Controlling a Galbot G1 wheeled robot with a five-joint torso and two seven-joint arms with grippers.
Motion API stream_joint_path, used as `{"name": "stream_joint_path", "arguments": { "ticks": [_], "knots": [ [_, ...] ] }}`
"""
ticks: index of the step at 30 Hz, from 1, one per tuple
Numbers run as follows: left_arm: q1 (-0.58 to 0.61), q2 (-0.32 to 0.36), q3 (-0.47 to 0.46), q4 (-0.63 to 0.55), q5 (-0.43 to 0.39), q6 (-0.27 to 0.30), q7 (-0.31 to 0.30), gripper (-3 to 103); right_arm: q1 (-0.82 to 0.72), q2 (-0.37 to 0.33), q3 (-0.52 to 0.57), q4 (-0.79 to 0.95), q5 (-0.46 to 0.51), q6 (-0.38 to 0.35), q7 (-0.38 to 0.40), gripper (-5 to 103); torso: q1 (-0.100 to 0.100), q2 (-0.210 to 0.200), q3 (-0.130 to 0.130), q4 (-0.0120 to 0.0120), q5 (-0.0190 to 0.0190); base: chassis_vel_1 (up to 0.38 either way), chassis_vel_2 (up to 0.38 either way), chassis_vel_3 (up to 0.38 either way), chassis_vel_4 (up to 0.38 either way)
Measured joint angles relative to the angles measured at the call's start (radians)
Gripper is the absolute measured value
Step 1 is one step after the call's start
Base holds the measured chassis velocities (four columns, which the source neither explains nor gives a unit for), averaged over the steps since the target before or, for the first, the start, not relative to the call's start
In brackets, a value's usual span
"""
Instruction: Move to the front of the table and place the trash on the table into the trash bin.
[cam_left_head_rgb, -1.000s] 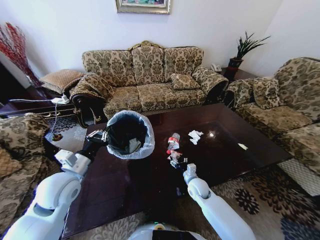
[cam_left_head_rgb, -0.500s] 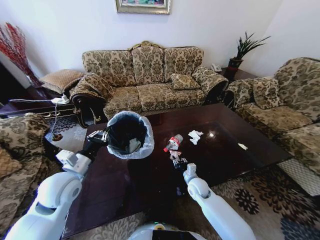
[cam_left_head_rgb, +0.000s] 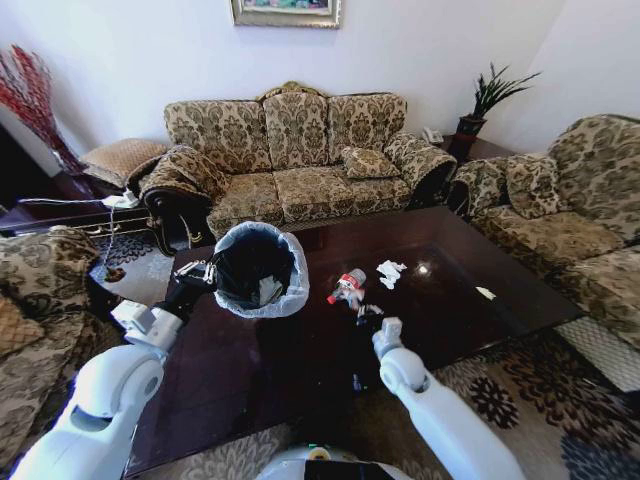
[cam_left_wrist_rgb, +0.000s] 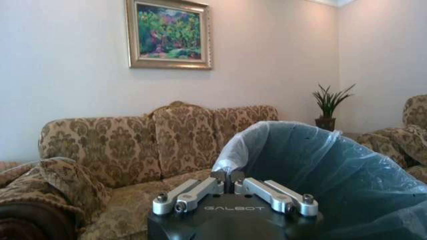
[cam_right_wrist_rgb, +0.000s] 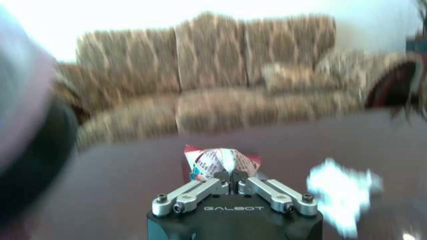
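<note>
Two grippers logged. Right gripper, frame centre, fingers pinched on the crumpled wrapper, red-and-white, lifted off the table; the red-labelled bottle's long axis tilts toward the upper right. Trash bin, bag-lined, lies left of the bottle, near, mouth tipped toward it. Left gripper clamps the bin's left rim, fingers closed on the liner. White paper scrap rests right of the bottle; another scrap further right.
</note>
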Motion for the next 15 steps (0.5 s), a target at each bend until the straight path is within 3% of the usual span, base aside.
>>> {"name": "stream_joint_path", "arguments": {
  "ticks": [3, 6, 8, 11, 15],
  "knots": [
    [-0.006, 0.004, 0.007, 0.001, 0.000, 0.004, -0.001, 2, 0.038, -0.032, 0.009, 0.082, 0.048, -0.019, 0.022, 0, 0.000, 0.000, 0.000, 0.0000, -0.0001, 0.000, 0.000, 0.000, 0.000],
    [-0.017, 0.013, 0.022, 0.006, -0.003, 0.035, -0.029, 2, 0.136, -0.134, 0.010, 0.236, 0.187, -0.055, 0.042, 0, 0.000, 0.000, 0.000, 0.0002, -0.0003, 0.000, 0.000, 0.000, 0.000],
    [-0.018, 0.013, 0.023, 0.006, -0.003, 0.039, -0.032, 2, 0.150, -0.155, 0.010, 0.261, 0.206, -0.055, 0.037, 0, 0.000, 0.000, 0.000, 0.0002, -0.0003, 0.000, 0.000, 0.000, 0.000],
    [-0.021, 0.009, 0.034, 0.006, -0.003, 0.059, -0.046, 2, 0.219, -0.242, 0.005, 0.357, 0.289, -0.019, -0.023, 0, 0.000, 0.000, 0.000, 0.0000, -0.0002, 0.000, 0.000, 0.000, 0.000],
    [-0.022, 0.006, 0.041, 0.006, -0.002, 0.066, -0.048, 2, 0.251, -0.264, 0.005, 0.386, 0.321, -0.005, -0.067, 0, 0.000, 0.000, 0.000, 0.0000, -0.0002, 0.000, 0.000, 0.000, 0.000]
  ]
}}
